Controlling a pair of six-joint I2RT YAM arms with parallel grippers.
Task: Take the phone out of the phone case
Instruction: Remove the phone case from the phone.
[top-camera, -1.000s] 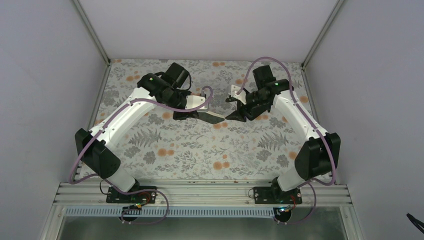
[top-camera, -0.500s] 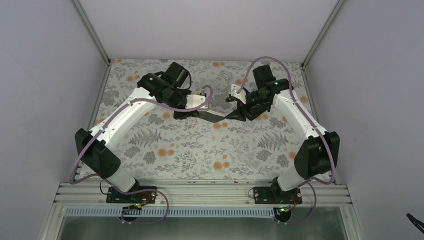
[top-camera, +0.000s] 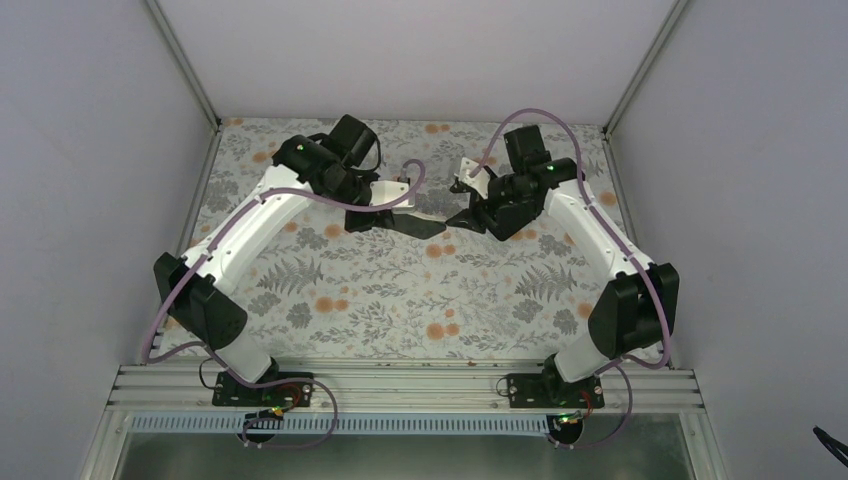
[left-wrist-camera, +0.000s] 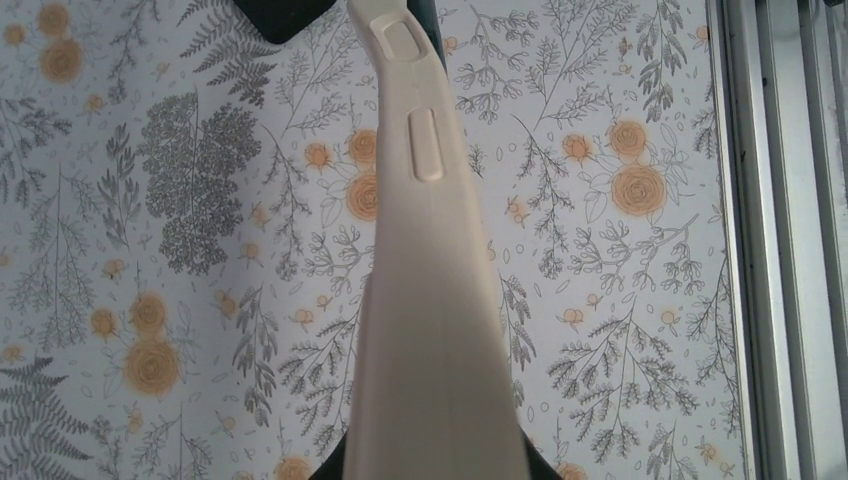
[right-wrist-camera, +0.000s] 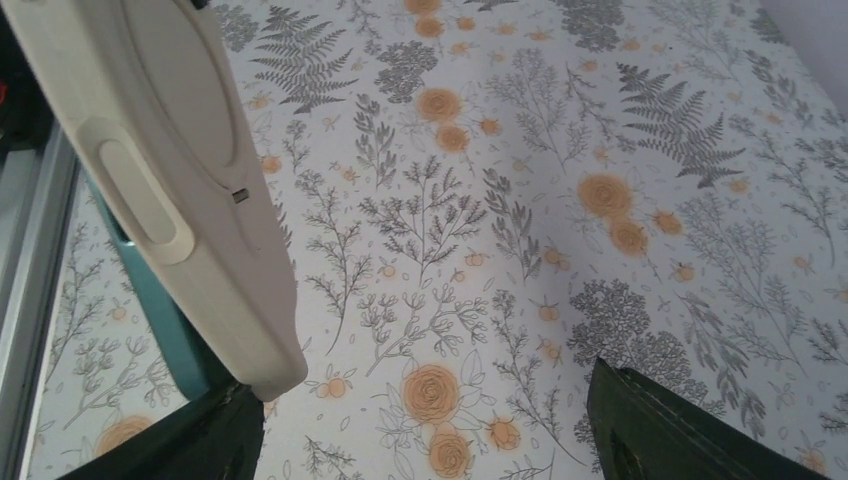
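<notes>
the left gripper (top-camera: 388, 207) is clamped on one end of the cream phone case (left-wrist-camera: 430, 300). in its wrist view the case rises from between the jaws at the bottom edge and runs straight away up the frame, side buttons showing. so the long axis points from the left hand toward the right one, and the case looks to be held off the cloth rather than lying on it.

the free end reaches the right gripper (right-wrist-camera: 450, 440), which is spread wide and holds nothing. its dark fingers (right-wrist-camera: 215, 440) stand far apart, and the case tip sits just above the left one, beside the gap rather than in it. a teal edge behind the case is, i judge, the phone (right-wrist-camera: 160, 310), not yet out of the case. the right hand is the nearer one to that free end, so the pull would likely go along the axis, away from the left grip.

under both lies a flat floral cloth (top-camera: 400, 300), bare but for a dark, flat thing under the right hand. beyond it, plain pale walls (top-camera: 400, 60) close the cell.
</notes>
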